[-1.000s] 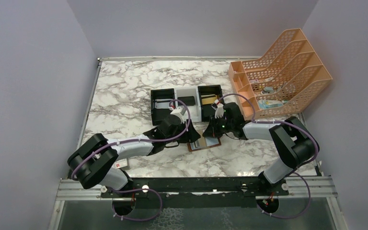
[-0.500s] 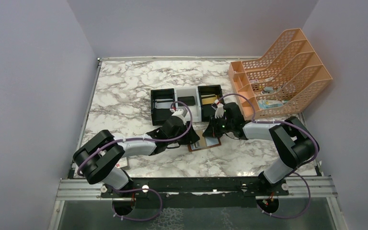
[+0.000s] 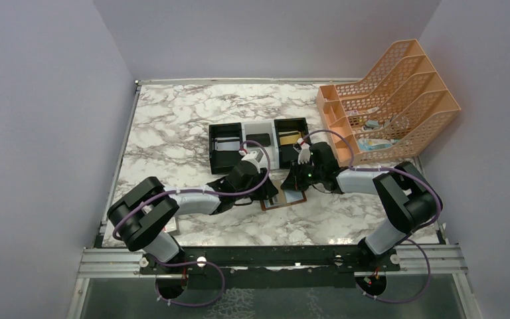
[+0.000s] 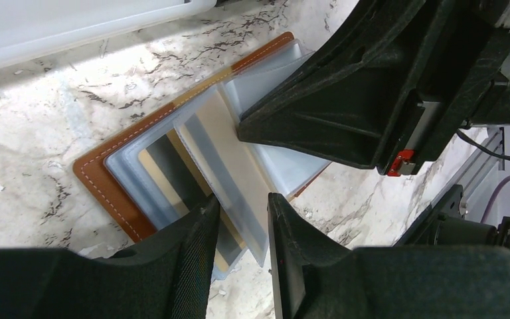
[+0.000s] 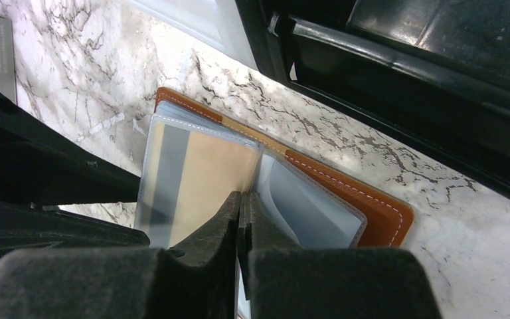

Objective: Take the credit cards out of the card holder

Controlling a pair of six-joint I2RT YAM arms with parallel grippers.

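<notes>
Card holder (image 4: 106,179) lies open, gold card (image 4: 229,149) sleeved; left end effector (image 4: 242,203) apart, right end effector (image 5: 240,199) together.

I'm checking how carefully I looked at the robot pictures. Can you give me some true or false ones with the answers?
1. The card holder lies open on the table. True.
2. The right gripper has its jaws wide open. False: they are shut, down at the card holder.
3. A tan card sits inside the card holder. True.
4. The orange rack stands at the table's left side. False: it is at the far right.
</notes>
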